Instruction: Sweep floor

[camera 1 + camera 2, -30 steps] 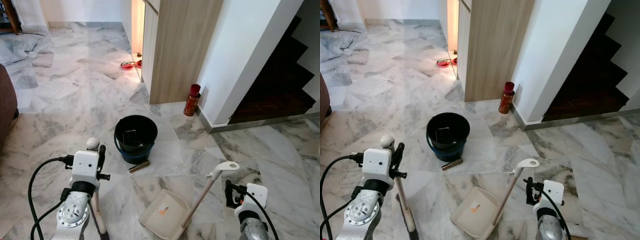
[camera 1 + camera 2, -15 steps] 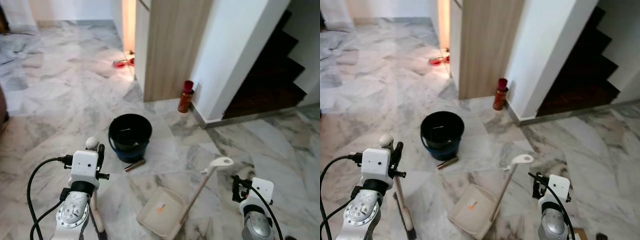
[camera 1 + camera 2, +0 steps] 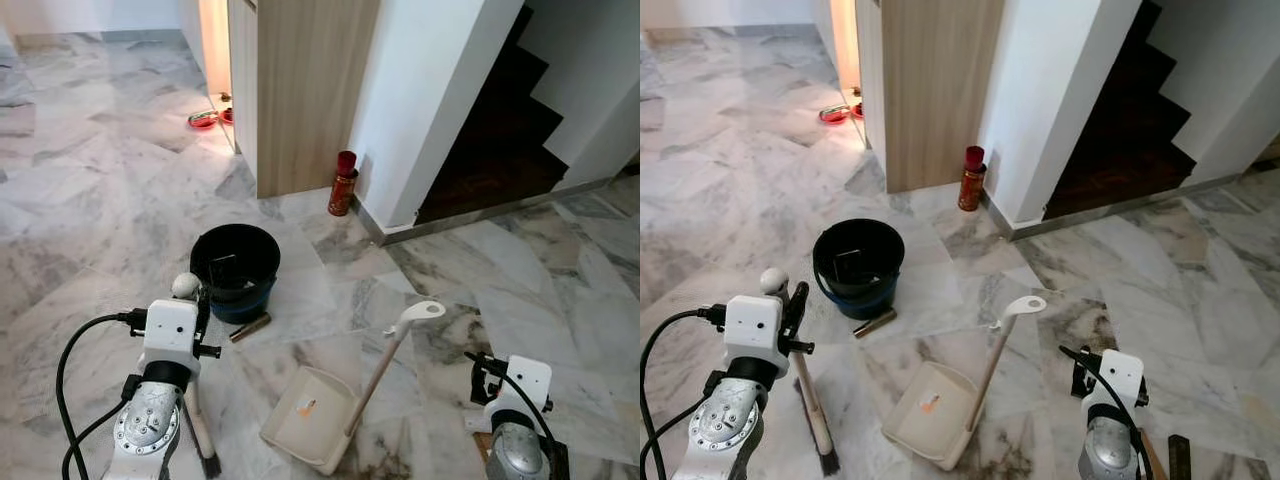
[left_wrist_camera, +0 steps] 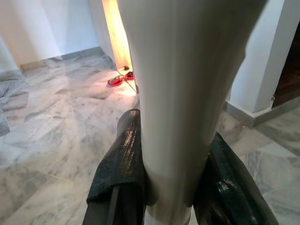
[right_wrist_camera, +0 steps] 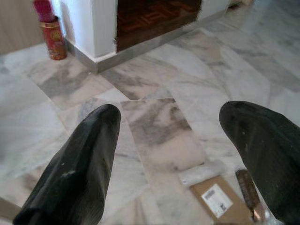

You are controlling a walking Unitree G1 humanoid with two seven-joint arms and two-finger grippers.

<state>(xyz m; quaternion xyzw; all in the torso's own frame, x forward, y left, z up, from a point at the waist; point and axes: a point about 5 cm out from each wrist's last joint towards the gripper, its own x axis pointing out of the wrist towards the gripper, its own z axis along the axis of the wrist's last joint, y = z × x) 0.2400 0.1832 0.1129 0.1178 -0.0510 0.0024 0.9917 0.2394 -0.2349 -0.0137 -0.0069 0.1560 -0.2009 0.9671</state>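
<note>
Left tool (image 4: 171,187) clamping broom (image 3: 808,395), dustpan (image 3: 930,412) beside

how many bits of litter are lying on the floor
4 that I can make out: a brown tube beside the black bucket, and a flat cardboard piece, a clear wrapper and a brown stick under the right gripper. Others may be hidden.

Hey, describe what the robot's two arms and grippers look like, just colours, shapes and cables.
Both arms are silver metal with round, perforated wrist joints, each topped by a white boxy camera housing. The left arm trails a thick black cable looping out to its side; the right arm has a thinner black cable at its housing. The left gripper and right gripper each have two long, rounded black fingers with a matte, slightly textured surface.
</note>
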